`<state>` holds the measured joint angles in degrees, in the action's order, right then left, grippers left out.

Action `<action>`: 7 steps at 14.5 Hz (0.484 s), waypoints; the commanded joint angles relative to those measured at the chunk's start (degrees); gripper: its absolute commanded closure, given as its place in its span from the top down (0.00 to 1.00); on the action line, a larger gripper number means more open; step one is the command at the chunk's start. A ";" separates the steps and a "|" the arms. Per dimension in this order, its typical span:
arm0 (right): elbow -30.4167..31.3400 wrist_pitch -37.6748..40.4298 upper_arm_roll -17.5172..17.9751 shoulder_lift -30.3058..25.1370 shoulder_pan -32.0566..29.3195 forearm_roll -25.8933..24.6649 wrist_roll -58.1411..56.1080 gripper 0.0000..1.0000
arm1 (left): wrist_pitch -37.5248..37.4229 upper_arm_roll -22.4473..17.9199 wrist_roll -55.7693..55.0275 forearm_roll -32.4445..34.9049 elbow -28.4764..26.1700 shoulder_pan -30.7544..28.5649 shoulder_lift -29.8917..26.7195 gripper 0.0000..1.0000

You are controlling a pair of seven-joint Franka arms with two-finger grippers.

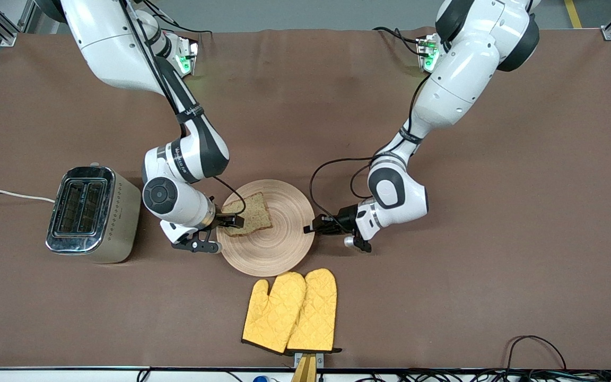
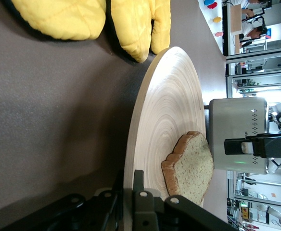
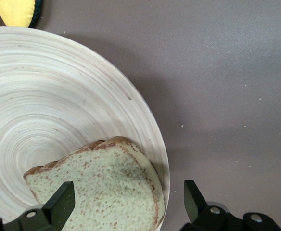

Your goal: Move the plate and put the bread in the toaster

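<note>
The pale wooden plate (image 1: 279, 246) lies mid-table with the brown bread slice (image 1: 250, 215) on its part toward the toaster. My left gripper (image 1: 310, 228) is shut on the plate's rim at the left arm's side; in the left wrist view (image 2: 129, 190) its fingers pinch the rim of the plate (image 2: 169, 110) from above and below. My right gripper (image 1: 228, 218) is open low over the bread's edge. In the right wrist view (image 3: 126, 202) one finger is over the bread (image 3: 102, 187), the other outside the plate (image 3: 49, 96). The toaster (image 1: 90, 212) stands toward the right arm's end.
Two yellow oven mitts (image 1: 292, 310) lie just nearer the front camera than the plate, almost touching its rim. The toaster's white cord (image 1: 3, 193) runs off the table's edge at the right arm's end. The toaster (image 2: 234, 134) and mitts (image 2: 83, 17) also show in the left wrist view.
</note>
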<state>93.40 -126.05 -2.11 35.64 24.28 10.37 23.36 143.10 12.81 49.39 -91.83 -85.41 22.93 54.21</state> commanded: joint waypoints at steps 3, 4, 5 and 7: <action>-0.33 2.56 -0.44 0.40 0.07 0.36 0.20 1.00 | 0.51 0.02 -0.34 -2.56 -0.29 0.18 -1.03 0.61; -0.07 3.44 -0.44 0.40 -0.28 0.36 0.11 0.98 | 1.64 0.02 -0.78 -2.74 -0.37 0.09 -1.30 0.99; 0.28 4.49 -0.44 0.40 -0.46 0.36 0.28 0.97 | 2.70 0.02 -2.09 -2.91 -0.37 0.09 -1.47 1.00; 0.37 6.69 -0.52 0.40 -0.64 0.36 0.64 0.95 | 4.98 -0.06 -5.34 -2.65 -0.90 -0.26 -3.57 1.00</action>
<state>93.55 -120.92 -2.73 36.10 24.07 10.36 23.36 145.69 12.78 46.36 -93.23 -85.00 22.91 53.78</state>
